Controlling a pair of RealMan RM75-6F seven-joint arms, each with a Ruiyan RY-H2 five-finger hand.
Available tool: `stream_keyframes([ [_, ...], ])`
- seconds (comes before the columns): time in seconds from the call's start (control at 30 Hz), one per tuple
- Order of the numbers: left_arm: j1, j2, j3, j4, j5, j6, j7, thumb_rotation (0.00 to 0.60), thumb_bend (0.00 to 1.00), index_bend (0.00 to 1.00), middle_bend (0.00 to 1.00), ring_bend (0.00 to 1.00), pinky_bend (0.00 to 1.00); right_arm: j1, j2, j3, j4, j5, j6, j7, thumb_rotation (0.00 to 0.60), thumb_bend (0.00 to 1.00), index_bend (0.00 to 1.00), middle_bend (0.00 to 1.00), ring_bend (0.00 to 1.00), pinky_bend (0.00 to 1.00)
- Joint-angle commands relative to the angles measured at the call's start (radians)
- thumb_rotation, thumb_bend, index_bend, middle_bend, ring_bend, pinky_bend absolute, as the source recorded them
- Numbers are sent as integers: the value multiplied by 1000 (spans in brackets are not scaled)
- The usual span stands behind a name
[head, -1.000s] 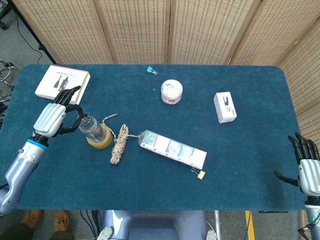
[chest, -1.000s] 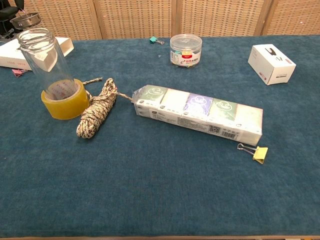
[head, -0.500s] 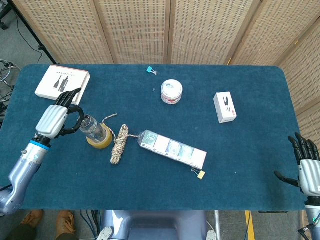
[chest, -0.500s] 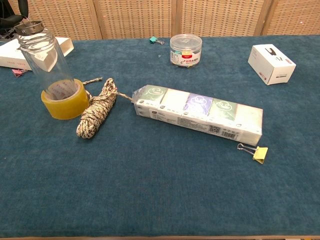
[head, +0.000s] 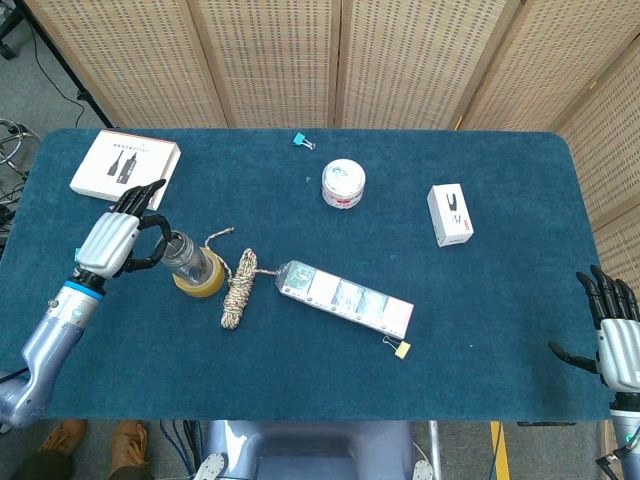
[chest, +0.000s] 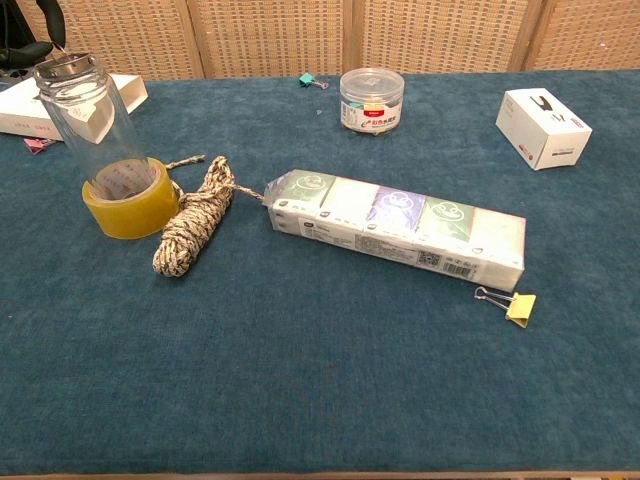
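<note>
One bench (head: 500, 330) carries everything. On it stands one clear glass bottle (head: 181, 255), set inside one roll of yellow tape (head: 203, 283). Beside that lies one coil of braided rope (head: 238, 288). There is one long pack of tissues (head: 345, 297), showing five small packets in a row. Binder clips number three: one yellow (head: 401, 348) by the end of the tissue pack, one teal (head: 303, 140) at the far edge, one pink by the flat box. One round clear tub (head: 343, 184) stands near the middle. White boxes number two: one flat box (head: 124, 163) at the far left, one small box (head: 450, 214) on the right. Two hands show, the left hand (head: 112, 240) and the right hand (head: 618, 340).
</note>
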Motion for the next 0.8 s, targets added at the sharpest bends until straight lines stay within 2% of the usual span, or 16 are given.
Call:
stream_keyframes([
  [0.03,0,1,3,1,2,-2,-4,600,492,463,0,0,0,0,0,0,0,-1,1,0,600,0,0,0,0,0],
  [0.47,17,26,3,-17,24,41,-20,600,492,379,0,0,0,-1,3,0,-4,-4,6,3,600,0,0,0,0,0],
  [0.57,38,43,5,-28,28,74,-13,600,491,273,0,0,0,0,3,-1,-5,-7,5,1,600,0,0,0,0,0],
  [0.7,117,93,43,-65,24,147,42,600,488,114,0,0,0,0,10,-11,-18,-17,0,-9,600,0,0,0,0,0],
  [0.8,180,114,74,-89,16,200,68,600,430,11,0,0,0,-1,26,-21,-34,-15,-17,-43,600,0,0,0,0,0],
])
